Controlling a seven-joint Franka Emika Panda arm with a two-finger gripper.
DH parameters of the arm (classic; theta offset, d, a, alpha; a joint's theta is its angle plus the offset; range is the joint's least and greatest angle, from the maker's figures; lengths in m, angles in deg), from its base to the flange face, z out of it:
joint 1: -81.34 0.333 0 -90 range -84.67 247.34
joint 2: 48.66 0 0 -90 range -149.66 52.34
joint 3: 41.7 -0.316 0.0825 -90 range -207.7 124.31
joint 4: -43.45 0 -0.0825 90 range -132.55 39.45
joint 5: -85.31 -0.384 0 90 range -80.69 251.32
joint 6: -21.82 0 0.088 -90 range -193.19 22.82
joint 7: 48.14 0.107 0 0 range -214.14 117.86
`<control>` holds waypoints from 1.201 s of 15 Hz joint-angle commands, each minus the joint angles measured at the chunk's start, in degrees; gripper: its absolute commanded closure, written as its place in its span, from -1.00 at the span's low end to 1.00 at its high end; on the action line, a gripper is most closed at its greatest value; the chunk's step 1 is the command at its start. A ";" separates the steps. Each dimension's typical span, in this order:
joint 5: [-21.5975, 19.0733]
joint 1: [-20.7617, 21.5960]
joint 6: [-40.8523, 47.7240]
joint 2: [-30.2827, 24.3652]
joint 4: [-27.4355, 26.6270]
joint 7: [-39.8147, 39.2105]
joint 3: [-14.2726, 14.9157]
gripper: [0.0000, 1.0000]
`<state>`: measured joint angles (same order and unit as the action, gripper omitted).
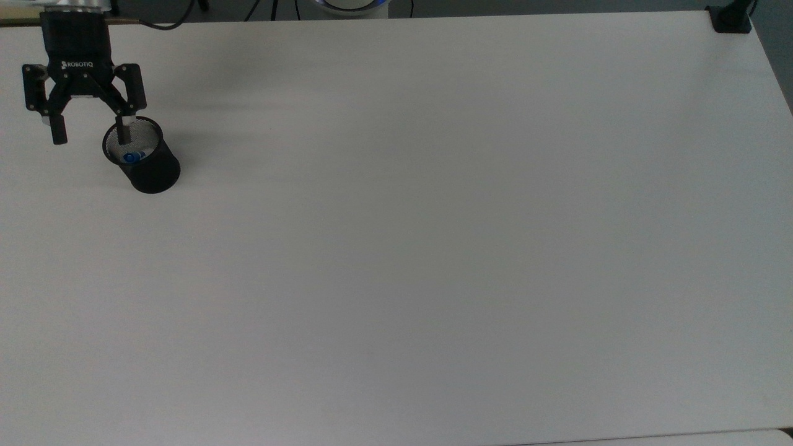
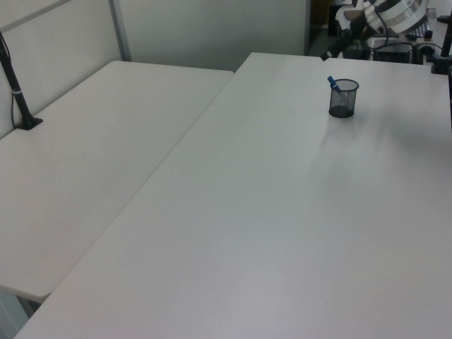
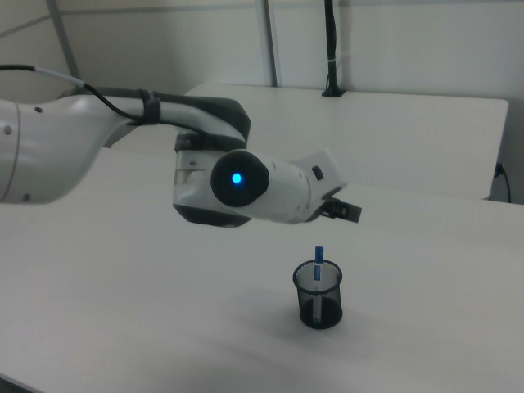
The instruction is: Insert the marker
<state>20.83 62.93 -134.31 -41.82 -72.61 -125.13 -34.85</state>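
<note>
The black mesh cup (image 1: 148, 166) stands near the top view's left edge of the white table (image 1: 433, 248). The marker (image 1: 132, 157) rests inside it, its blue end leaning on the rim. In the left view the blue end (image 2: 332, 83) pokes up out of the cup (image 2: 343, 100). In the right view the marker (image 3: 318, 255) stands nearly upright in the cup (image 3: 318, 296). My gripper (image 1: 92, 137) is open and holds nothing. It hangs above and beside the cup, with one fingertip over the rim and the other clear of the cup on the top view's left.
A black clamp mount (image 1: 731, 18) sits at the table's far corner on the top view's right. A second white table (image 2: 85, 162) adjoins on the left view's left, with a black post (image 2: 18, 92) on it. The white arm (image 3: 246, 184) reaches over the table behind the cup.
</note>
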 commanded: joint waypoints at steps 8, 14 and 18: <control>-0.12 0.74 3.82 -6.05 0.39 10.20 -1.05 -1.00; 1.46 -1.02 12.07 -5.70 3.90 10.28 0.01 -1.00; 6.90 -1.11 21.10 -5.43 7.06 13.61 3.16 -1.00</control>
<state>23.22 61.87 -120.88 -46.81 -68.03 -115.45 -34.28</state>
